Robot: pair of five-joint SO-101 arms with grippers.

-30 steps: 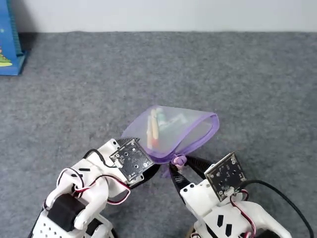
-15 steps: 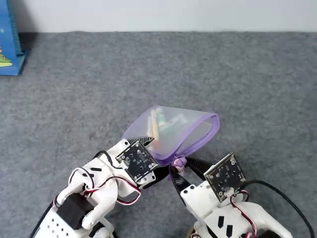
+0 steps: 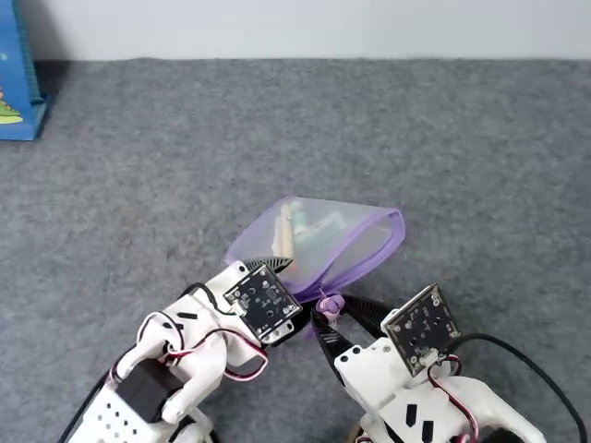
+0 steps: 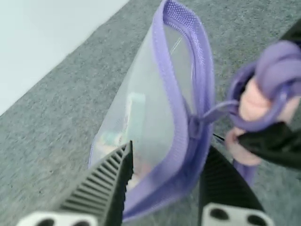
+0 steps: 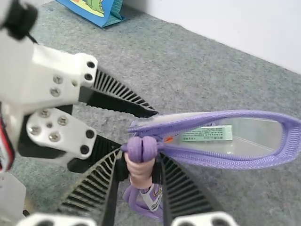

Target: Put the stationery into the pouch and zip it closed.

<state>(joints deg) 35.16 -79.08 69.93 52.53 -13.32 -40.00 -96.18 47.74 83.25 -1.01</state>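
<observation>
Sitting near the front middle of the grey bench, the pouch is see-through with purple zip trim round its edge. It lies half on its side, one corner pointing at the two arms. The stationery is inside: a pale stick-like piece with an orange end, plus a small flat labelled piece seen through the clear wall. The zip pull charm, a purple knot with a pink bit under it, hangs at the near corner. Can't tell whether the zip is run all the way shut.

The right claw is clenched on the zip pull charm, ribbed fingers pinching it from both sides. The left claw is closing, jaws still partly open and straddling the pouch's near end, with the purple zip edge between them. One finger lies against the clear side; the other is beside the trim.

Both arms crowd the near side, and the claws almost touch at the pouch corner. Beyond the pouch and to either side is open grey surface. A white wall closes the far edge. A blue box stands at the far left corner, well apart.

Since a second ago the left arm has pushed forward and inward, so its claw now reaches further over the pouch's near end. The right arm has held its place on the charm. The pouch has barely shifted.
</observation>
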